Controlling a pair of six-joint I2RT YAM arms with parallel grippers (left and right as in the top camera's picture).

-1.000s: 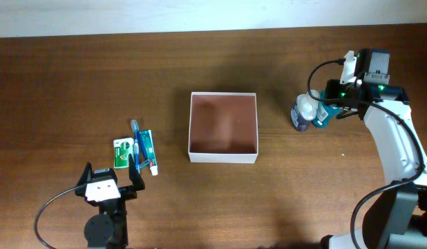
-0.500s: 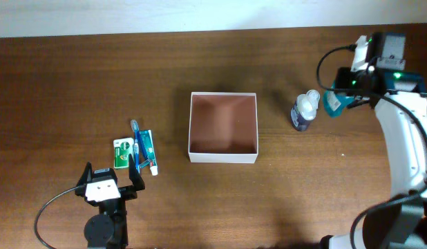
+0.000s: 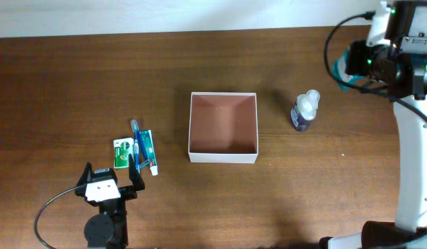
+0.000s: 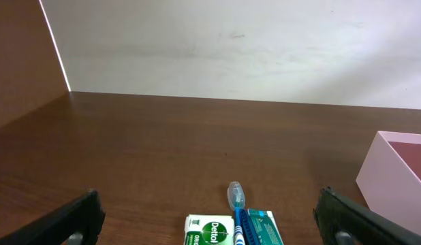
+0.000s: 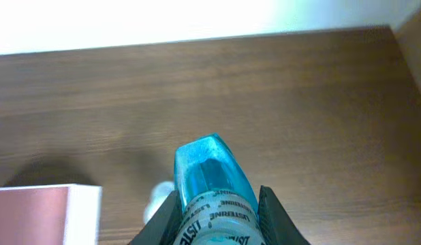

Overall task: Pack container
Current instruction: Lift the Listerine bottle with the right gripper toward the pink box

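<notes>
The container (image 3: 223, 157), a shallow white-walled box with a reddish-brown inside, sits mid-table and holds nothing; its corner shows in the right wrist view (image 5: 54, 204) and its edge in the left wrist view (image 4: 394, 170). My right gripper (image 3: 346, 67) is shut on a teal Listerine bottle (image 5: 214, 190), held raised at the far right. A dark bottle with a white cap (image 3: 305, 111) stands right of the container. My left gripper (image 3: 108, 185) is open near the front left, just in front of a green Dettol soap (image 3: 121, 152), a blue toothbrush (image 3: 137, 145) and a toothpaste tube (image 3: 148, 150).
The table's back edge meets a white wall (image 3: 165, 14). The right arm (image 3: 414, 138) stretches along the right side. The soap (image 4: 209, 230), toothbrush (image 4: 236, 204) and toothpaste (image 4: 263, 228) lie between my left fingers in the left wrist view.
My right gripper has lifted the teal bottle up and to the right, away from the dark white-capped bottle, which stays on the table. The left arm has not moved.
</notes>
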